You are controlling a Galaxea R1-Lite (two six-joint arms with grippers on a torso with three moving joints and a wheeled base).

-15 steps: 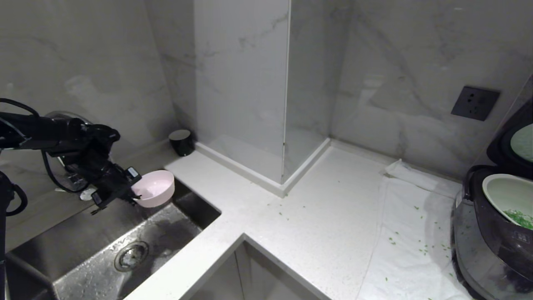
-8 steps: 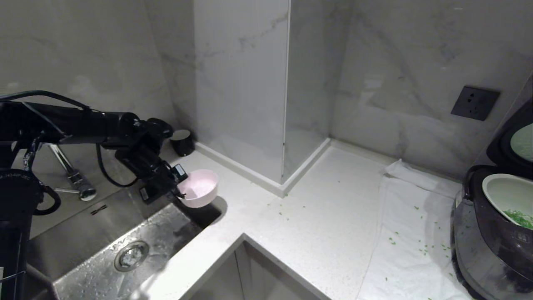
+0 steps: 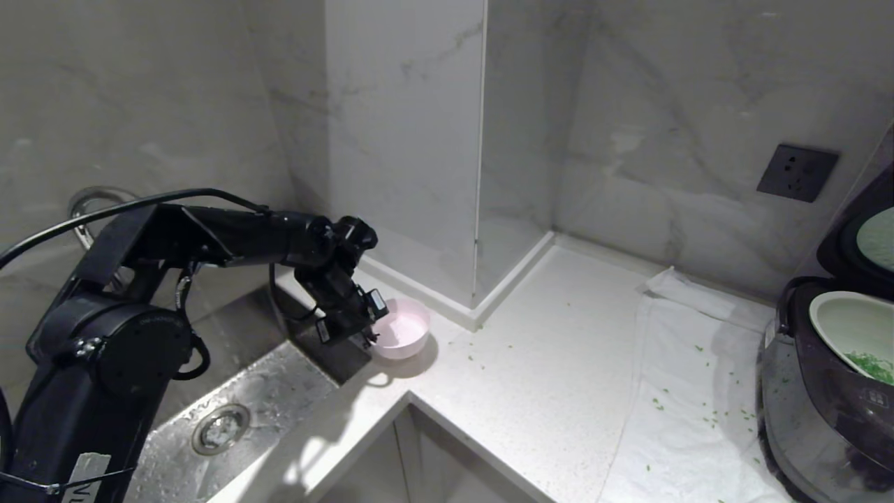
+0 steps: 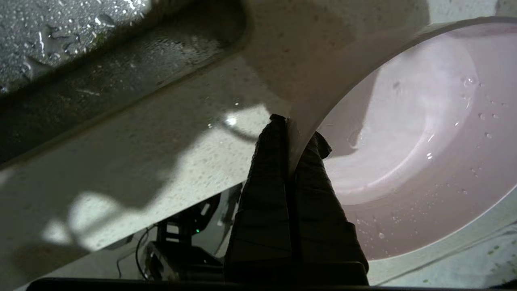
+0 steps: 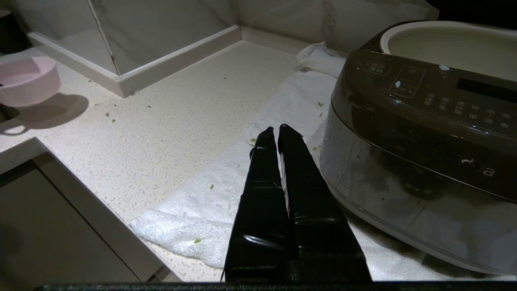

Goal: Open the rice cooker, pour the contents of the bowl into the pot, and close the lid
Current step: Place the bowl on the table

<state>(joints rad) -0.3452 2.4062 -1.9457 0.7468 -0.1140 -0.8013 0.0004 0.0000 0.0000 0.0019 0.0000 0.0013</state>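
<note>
Pink and wet, the bowl (image 3: pixel 400 328) looks light but slippery. The left gripper (image 3: pixel 369 337) pinches its rim at 9 o'clock, a good hold; the right gripper (image 5: pixel 274 130) is closed, empty.

Rice cooker (image 3: pixel 827 391) cut off at head view's right edge; lid (image 3: pixel 869 230) mostly out of frame. Bowl (image 4: pixel 424 141) rim runs past left wrist view's edge. Whether bowl touches surface (image 3: pixel 531 377): unclear.
</note>
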